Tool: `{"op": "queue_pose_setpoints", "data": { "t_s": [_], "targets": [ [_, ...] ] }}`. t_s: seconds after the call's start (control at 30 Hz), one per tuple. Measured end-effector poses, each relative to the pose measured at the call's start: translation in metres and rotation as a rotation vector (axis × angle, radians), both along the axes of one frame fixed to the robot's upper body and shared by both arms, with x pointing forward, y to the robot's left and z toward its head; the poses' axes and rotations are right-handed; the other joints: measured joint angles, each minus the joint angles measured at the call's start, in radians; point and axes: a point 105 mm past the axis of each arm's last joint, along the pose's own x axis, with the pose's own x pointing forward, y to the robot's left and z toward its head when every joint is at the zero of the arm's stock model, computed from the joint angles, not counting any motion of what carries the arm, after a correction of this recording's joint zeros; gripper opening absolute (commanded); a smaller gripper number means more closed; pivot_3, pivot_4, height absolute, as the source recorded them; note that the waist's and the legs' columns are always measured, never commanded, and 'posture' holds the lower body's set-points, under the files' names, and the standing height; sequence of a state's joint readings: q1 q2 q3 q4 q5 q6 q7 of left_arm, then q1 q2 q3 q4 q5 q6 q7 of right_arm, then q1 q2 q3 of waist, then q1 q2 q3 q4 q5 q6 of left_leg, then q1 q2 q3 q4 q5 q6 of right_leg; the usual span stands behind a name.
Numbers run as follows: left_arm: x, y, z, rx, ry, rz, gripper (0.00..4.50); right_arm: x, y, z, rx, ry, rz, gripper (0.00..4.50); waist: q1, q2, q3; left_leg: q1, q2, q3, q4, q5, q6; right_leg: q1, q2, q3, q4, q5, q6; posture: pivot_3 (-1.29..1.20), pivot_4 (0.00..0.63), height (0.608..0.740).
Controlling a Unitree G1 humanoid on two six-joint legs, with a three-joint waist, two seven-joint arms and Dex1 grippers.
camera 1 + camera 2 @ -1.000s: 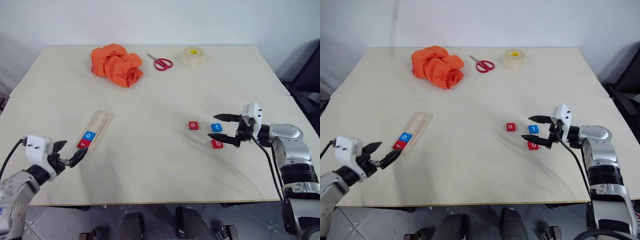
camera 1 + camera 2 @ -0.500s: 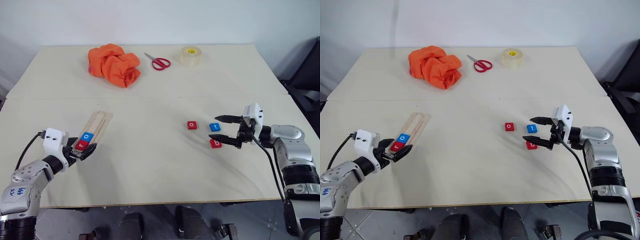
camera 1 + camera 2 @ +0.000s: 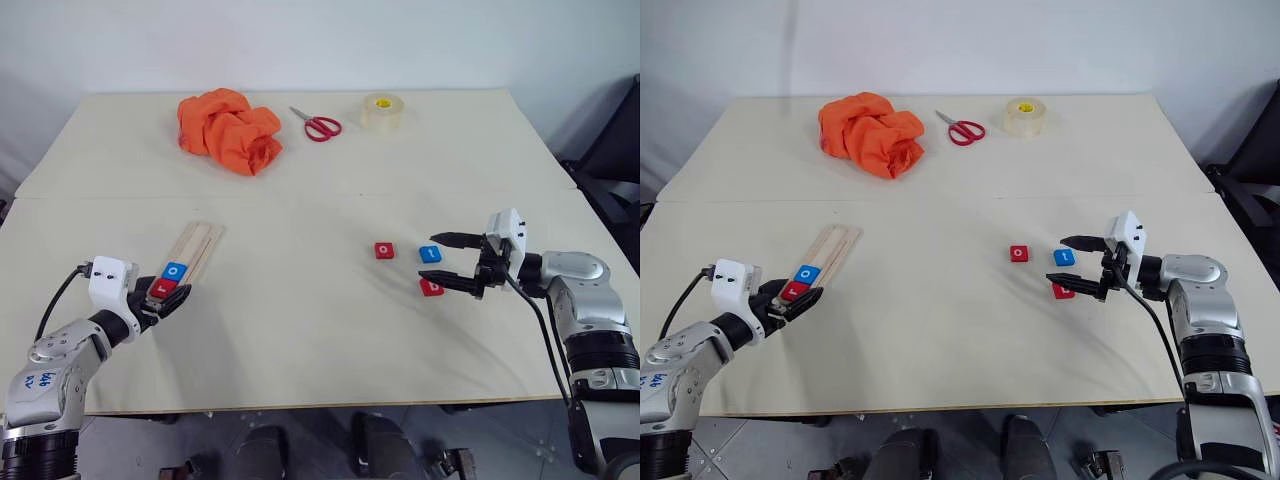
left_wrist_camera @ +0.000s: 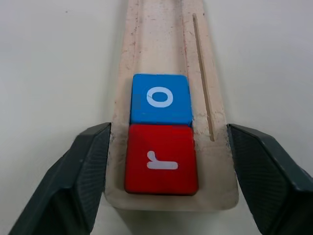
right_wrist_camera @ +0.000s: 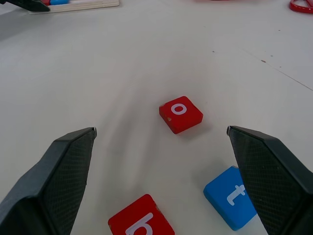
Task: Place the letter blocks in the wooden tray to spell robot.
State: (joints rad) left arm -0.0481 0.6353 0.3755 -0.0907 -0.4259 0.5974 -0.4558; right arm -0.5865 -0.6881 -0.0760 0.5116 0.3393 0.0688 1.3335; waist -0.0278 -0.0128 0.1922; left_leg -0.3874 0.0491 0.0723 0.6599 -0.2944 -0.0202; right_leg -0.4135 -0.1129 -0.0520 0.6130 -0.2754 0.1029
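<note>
Right pincer (image 3: 455, 261) hovers wide open over the right side of the desk (image 3: 300, 330), holding nothing. 3 loose blocks lie just to its left: the red b (image 3: 432, 288) nearest, between its fingertips' reach, the blue t (image 3: 430, 254) beside it, and the red o (image 3: 386, 251) a bit farther left. This arm is much nearer to them than the other one.

Left pincer (image 4: 166, 161) is spread around the near end of the wooden tray (image 3: 200, 240), 1 finger on each side. I cannot tell if it touches the wood. The tray's long side runs from near-left to far-right. It already has the red r (image 4: 161, 159) at the near end and a blue o (image 4: 160, 98) touching it. Next comes b, I think.
</note>
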Motion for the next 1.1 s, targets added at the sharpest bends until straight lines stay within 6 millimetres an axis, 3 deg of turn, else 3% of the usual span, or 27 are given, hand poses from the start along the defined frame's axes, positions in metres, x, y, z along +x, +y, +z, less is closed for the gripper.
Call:
{"op": "queue_pose_setpoints", "data": {
  "t_s": [0.2,0.4,0.57,0.7,0.9,1.1],
  "targets": [
    [-0.006,-0.01,-0.001,0.019,-0.037,-0.128,3.39,0.002,0.001,0.005,-0.001,-0.015,0.005,4.5,-0.001,0.0,0.0,0.0,0.0,0.0,0.0,0.0,0.0,0.0,0.0,0.0,0.0,0.0,0.0,0.0,0.15,0.74],
    [-0.02,-0.069,0.003,0.101,-0.031,-0.601,3.39,0.001,0.002,0.006,-0.004,-0.022,0.013,4.5,0.003,0.0,0.0,-0.002,0.0,0.0,0.0,0.0,0.0,0.0,-0.001,-0.001,-0.002,0.0,0.0,0.0,0.15,0.74],
    [-0.018,-0.101,0.023,0.177,-0.039,-0.85,3.39,-0.003,-0.008,0.002,-0.02,-0.013,-0.005,4.5,0.001,0.0,0.0,-0.002,0.0,0.0,-0.001,0.0,0.0,-0.001,0.0,-0.001,-0.002,0.0,0.0,0.0,0.15,0.74],
    [-0.019,-0.128,0.022,0.235,-0.019,-1.034,3.39,-0.014,-0.013,-0.009,-0.043,0.008,-0.012,4.5,0.002,0.0,0.0,-0.002,0.0,0.001,-0.001,0.0,0.0,-0.001,0.001,0.0,-0.003,0.0,0.0,0.0,0.15,0.74],
    [-0.009,-0.161,0.019,0.295,-0.056,-1.173,3.39,-0.035,-0.026,-0.016,-0.047,0.006,-0.066,4.5,0.011,0.0,0.0,-0.002,0.0,0.002,0.001,0.0,0.0,0.0,0.003,0.001,-0.002,0.0,0.001,0.0,0.15,0.74],
    [0.0,-0.167,0.012,0.314,-0.053,-1.207,3.39,-0.053,-0.038,-0.018,-0.038,0.01,-0.142,4.5,0.019,0.0,0.0,-0.002,0.0,0.002,0.002,0.0,0.001,0.0,0.003,0.002,-0.001,0.001,0.002,0.0,0.15,0.74]
  ]
}}
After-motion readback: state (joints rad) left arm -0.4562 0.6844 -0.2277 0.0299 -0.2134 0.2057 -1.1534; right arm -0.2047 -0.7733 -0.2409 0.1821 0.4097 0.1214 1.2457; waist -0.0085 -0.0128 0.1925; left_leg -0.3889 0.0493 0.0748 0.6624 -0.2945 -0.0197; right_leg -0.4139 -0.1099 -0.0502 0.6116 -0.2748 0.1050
